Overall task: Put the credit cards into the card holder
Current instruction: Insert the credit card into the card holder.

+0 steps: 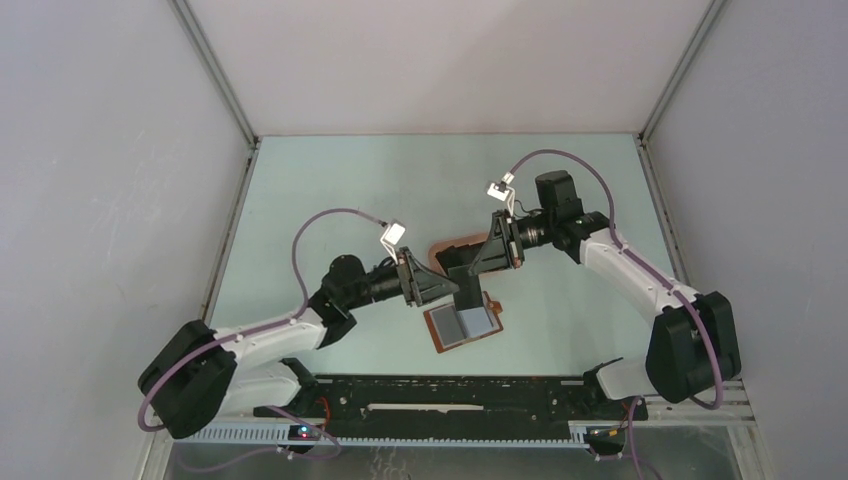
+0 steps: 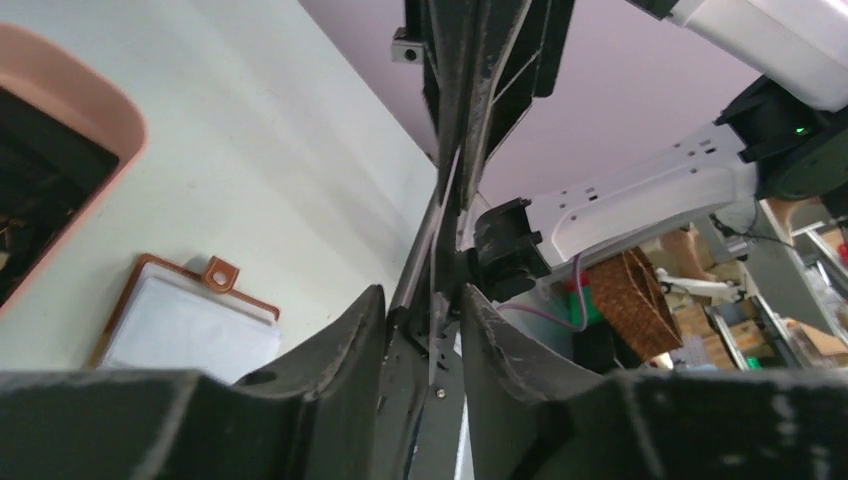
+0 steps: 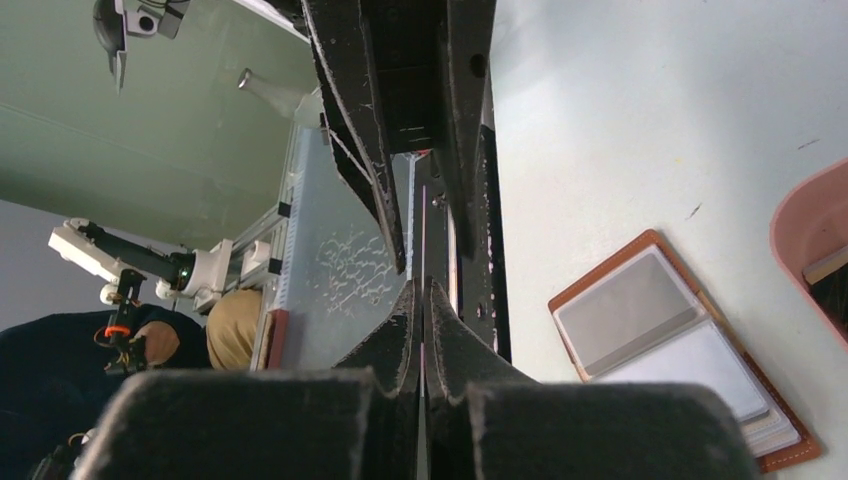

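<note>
The card holder [image 1: 465, 324] lies open on the table, reddish-brown with grey pockets. It also shows in the left wrist view [image 2: 190, 322] and in the right wrist view [image 3: 655, 325]. A black credit card [image 1: 464, 283] is held roughly flat above it, between the two grippers. My right gripper [image 1: 472, 266] [image 3: 422, 287] is shut on this card [image 3: 423, 225], seen edge-on. My left gripper [image 1: 443, 289] [image 2: 422, 296] is open, its fingers [image 2: 345, 345] on either side of the card's edge [image 2: 437, 240] with gaps showing. More cards lie in the pink tray.
The pink oval tray [image 1: 443, 248] stands just behind the card holder, partly hidden by the grippers. It also shows in the left wrist view [image 2: 95, 105] and in the right wrist view [image 3: 805, 235]. Grey walls enclose the table on three sides.
</note>
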You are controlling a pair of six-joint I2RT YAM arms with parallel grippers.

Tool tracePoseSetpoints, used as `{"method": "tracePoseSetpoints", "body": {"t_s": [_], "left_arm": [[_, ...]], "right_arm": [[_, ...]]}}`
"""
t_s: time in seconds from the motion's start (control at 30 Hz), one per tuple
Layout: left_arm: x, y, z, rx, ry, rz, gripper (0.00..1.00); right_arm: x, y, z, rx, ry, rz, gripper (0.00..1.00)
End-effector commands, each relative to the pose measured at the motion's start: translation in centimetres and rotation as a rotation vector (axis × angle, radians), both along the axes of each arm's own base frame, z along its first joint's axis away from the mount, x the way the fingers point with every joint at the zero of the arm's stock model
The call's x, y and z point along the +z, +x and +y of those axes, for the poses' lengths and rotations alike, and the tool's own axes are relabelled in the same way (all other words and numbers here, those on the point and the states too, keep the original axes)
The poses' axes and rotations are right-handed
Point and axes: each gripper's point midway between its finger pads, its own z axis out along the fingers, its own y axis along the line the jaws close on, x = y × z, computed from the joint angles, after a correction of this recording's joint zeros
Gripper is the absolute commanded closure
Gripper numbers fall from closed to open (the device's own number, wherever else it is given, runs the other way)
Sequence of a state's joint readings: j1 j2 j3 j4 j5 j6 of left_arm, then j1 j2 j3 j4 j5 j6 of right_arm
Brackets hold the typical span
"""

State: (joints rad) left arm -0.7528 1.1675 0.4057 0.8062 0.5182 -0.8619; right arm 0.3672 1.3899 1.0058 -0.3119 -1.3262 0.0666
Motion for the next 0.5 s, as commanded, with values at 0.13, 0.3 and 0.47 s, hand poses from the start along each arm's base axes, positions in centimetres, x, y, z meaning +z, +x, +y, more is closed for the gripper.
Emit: {"method": "tracePoseSetpoints", "body": {"t_s": [0.13,0.3,0.47], "left_arm": [[-2.3,-0.5,3.6,0.165,0.003,0.005,0.42],[-4.8,-1.0,6.1,0.292,-0.019,0.089,0.46],[-6.6,-0.8,6.2,0.347,0.009,0.137,0.58]], "right_arm": [[-3.7,-0.1,-0.5,-0.047,-0.046,0.029,1.0],[-6.7,3.0,-1.7,-0.344,-0.09,-0.055,1.0],[-9.7,3.6,-1.7,-0.44,-0.147,0.008,1.0]]}}
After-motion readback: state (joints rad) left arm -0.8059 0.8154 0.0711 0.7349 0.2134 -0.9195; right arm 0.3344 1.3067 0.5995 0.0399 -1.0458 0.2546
